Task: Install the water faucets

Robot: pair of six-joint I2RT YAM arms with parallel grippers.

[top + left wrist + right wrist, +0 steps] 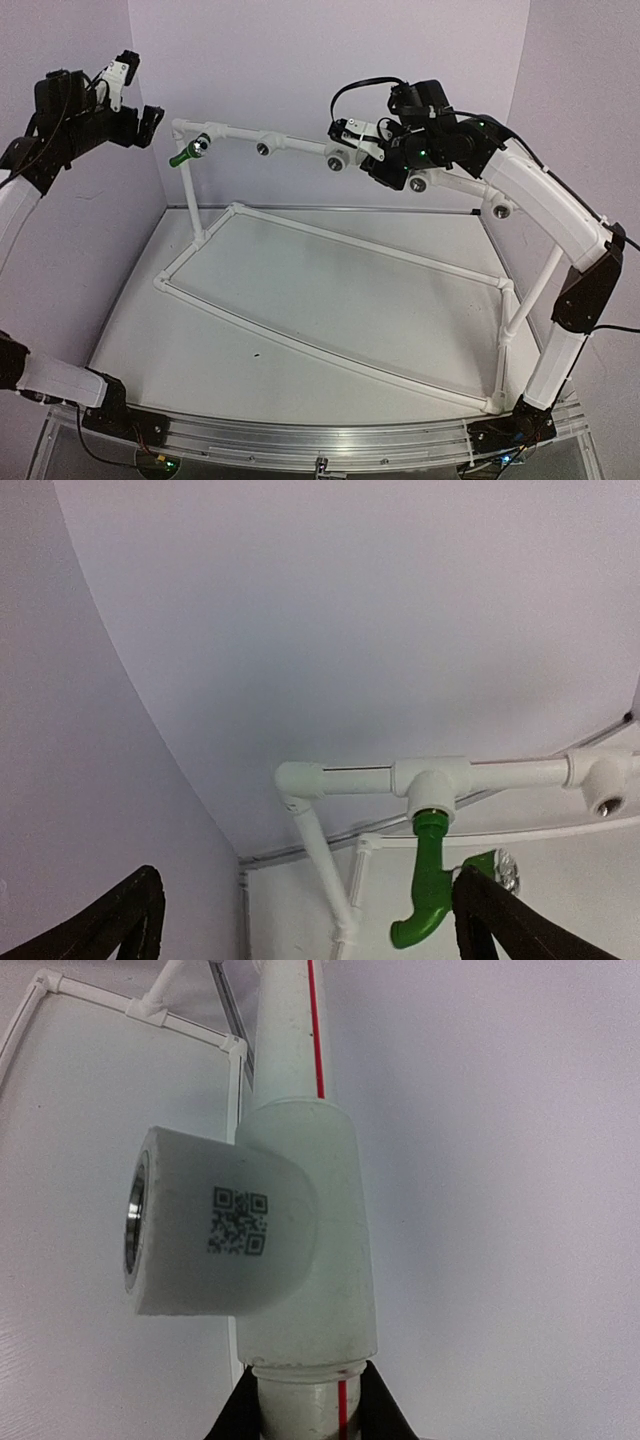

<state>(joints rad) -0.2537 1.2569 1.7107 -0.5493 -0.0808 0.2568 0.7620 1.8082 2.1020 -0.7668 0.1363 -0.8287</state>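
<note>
A white pipe frame (330, 245) stands on the white table (300, 310). Its raised top rail (238, 133) runs from 10 o'clock toward 3 o'clock of the table and carries a row of tee fittings.

The green water faucet (186, 154) is seated in the leftmost tee (213, 133), at 10 o'clock of the frame, with its shiny silver end just beside the socket. In the left wrist view the faucet (428, 880) hangs from that tee (432, 785), its curved spout lowest and a silver part at 3 o'clock of the green body.

The left gripper (150, 125) hangs at 9 o'clock of the faucet, near it but apart, jaws spread wide with nothing between them. Its own camera shows the two black fingers (120, 920) at 7 and 5 o'clock of the view, the faucet close to the 5 o'clock one.

The right gripper (372, 165) is at 1 o'clock of the frame, clamped on the top rail just beside the third tee (338, 160). In the right wrist view its black fingers (240, 1415) pinch the red-striped rail (300, 1400) at 6 o'clock of this tee (290, 1260), which bears a QR code (238, 1222). The tee's metal-lined socket faces 9 o'clock.

Other tees (265, 148) along the rail show dark round sockets.
</note>
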